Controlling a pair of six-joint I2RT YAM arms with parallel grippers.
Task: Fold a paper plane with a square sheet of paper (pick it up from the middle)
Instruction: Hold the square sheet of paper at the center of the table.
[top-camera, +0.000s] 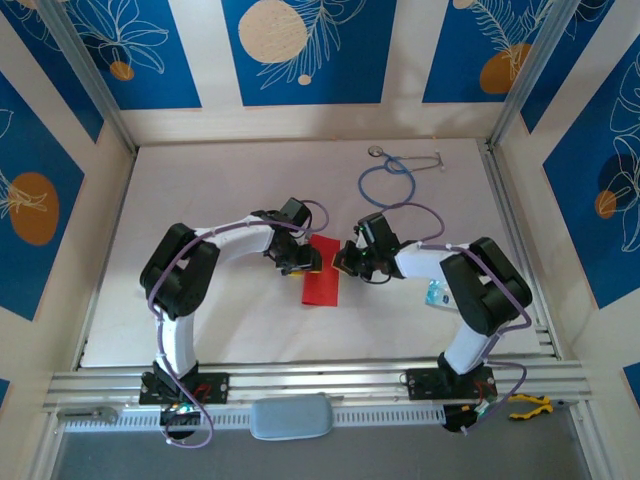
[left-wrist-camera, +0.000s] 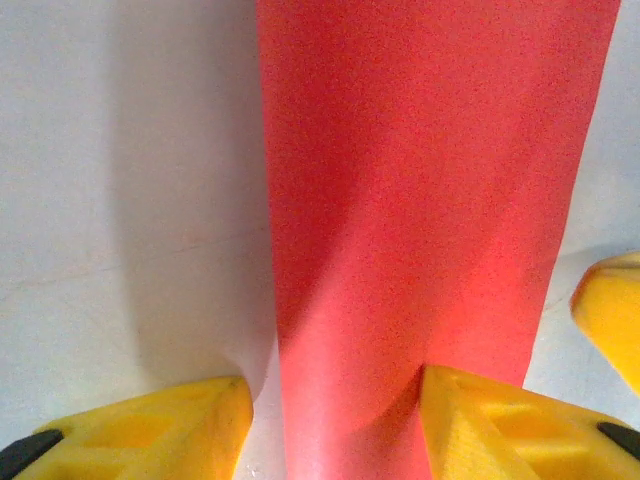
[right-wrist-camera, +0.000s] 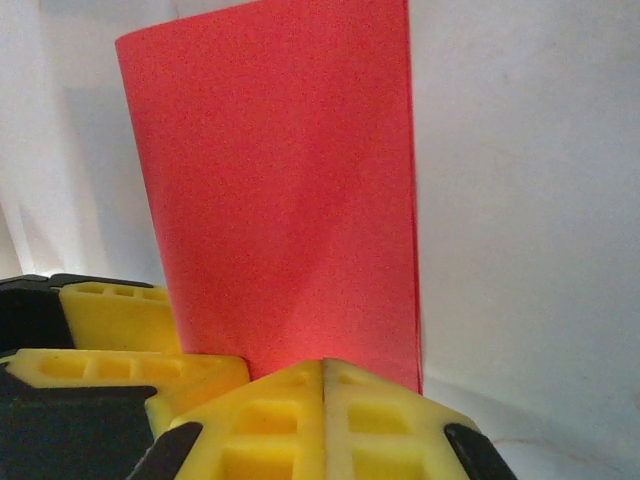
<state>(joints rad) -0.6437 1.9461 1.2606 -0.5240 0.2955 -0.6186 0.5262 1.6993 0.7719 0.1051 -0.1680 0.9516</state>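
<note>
The square sheet of paper (top-camera: 322, 285) lies folded into a narrow red strip at the table's middle, between both arms. My left gripper (top-camera: 300, 262) stands open at its upper left. In the left wrist view the left gripper (left-wrist-camera: 335, 400) straddles the paper (left-wrist-camera: 420, 180), which bulges up between the fingers; the right finger (left-wrist-camera: 500, 420) rests on it. My right gripper (top-camera: 348, 262) is at the paper's upper right. In the right wrist view the right gripper (right-wrist-camera: 323, 375) is shut, its tips meeting at the near edge of the paper (right-wrist-camera: 280, 200). Whether paper is pinched there is hidden.
A blue stethoscope (top-camera: 388, 180) lies at the back right of the white table (top-camera: 200, 200). A small pale blue packet (top-camera: 437, 293) sits by the right arm. A yellow-handled tool (top-camera: 528, 404) rests on the front rail. Walls enclose three sides.
</note>
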